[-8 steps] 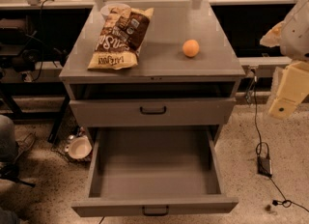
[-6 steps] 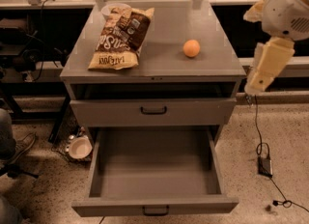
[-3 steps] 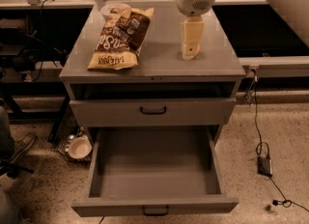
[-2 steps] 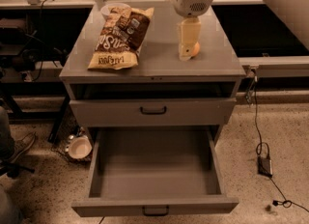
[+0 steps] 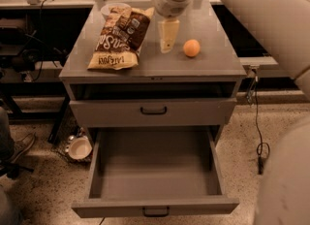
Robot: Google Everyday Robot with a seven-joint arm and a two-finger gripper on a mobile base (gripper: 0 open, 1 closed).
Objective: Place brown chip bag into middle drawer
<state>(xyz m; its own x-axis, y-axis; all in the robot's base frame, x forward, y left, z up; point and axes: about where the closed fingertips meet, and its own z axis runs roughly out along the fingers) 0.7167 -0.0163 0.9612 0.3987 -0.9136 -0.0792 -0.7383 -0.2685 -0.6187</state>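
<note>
Camera view, brown chip bag (image 5: 118,37) front-to-back, tan end nearest, gripper (image 5: 165,47) alongside, state unclear

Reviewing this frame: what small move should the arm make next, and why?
Probably shift the gripper sideways toward the brown chip bag and lower onto it. The gripper hangs over the cabinet top between the bag and the orange fruit, holding nothing. The bag lies flat on top, ungrasped, and the middle drawer is already pulled open.

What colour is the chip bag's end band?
Tan, on the brown chip bag; camera view shows it. The gripper hangs beside the bag.
</note>
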